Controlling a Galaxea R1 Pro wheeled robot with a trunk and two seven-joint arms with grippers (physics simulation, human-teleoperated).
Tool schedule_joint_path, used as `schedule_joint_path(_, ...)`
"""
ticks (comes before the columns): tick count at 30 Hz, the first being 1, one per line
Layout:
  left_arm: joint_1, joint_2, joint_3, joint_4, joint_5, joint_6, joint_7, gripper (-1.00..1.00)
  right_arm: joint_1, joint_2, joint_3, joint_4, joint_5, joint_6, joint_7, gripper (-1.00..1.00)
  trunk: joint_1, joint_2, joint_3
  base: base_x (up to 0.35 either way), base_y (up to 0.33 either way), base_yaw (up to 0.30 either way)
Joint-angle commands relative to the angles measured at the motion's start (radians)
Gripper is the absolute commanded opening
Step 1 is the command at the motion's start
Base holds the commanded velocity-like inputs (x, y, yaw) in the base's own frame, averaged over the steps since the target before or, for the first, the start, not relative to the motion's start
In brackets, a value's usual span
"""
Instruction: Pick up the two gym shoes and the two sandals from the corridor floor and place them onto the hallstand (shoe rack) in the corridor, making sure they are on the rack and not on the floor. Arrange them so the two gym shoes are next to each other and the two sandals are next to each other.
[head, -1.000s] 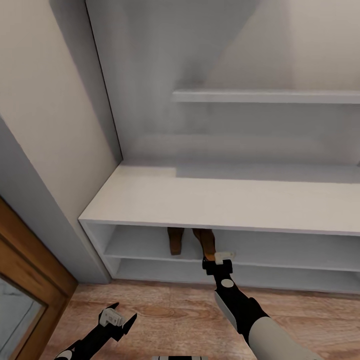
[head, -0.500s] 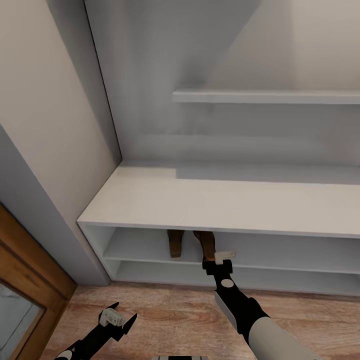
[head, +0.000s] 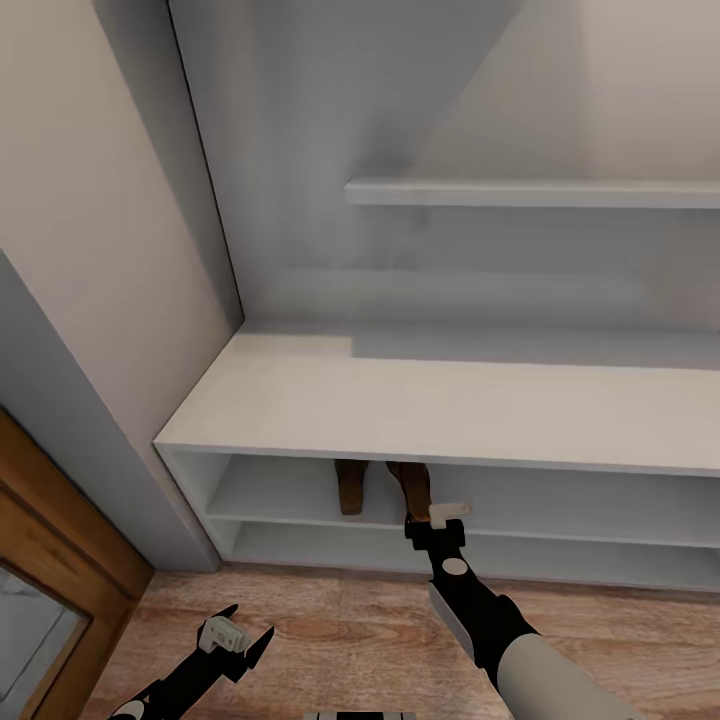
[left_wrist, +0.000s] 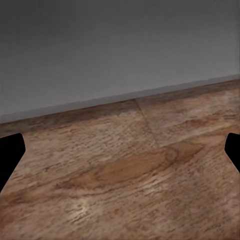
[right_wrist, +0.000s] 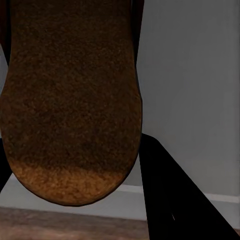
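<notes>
Still, the right gripper (head: 432, 517) holds a sandal (head: 412, 488) at the hallstand (head: 400, 400).

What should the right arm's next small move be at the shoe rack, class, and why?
Probably open the right gripper and draw it back. The sandal it holds already reaches into the hallstand's upper shelf tier, beside the other sandal. Whether it rests fully on the shelf cannot be told.
</notes>
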Motion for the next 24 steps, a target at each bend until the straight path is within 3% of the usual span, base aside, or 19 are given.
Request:
schedule_joint_path(1,0.0,0.0,0.0,0.0,0.0,0.0,0.0,1.0,0.0,0.0,0.0,0.0,-0.002,-0.001,-0.003,-1.0,0.0,0.0,0.0,0.0,0.0,0.0)
schedule_joint_path(24,0.0,0.0,0.0,0.0,0.0,0.0,0.0,1.0,0.0,0.0,0.0,0.0,-0.002,-0.001,-0.002,-1.0,0.0,0.0,0.0,0.0,0.004,0.0)
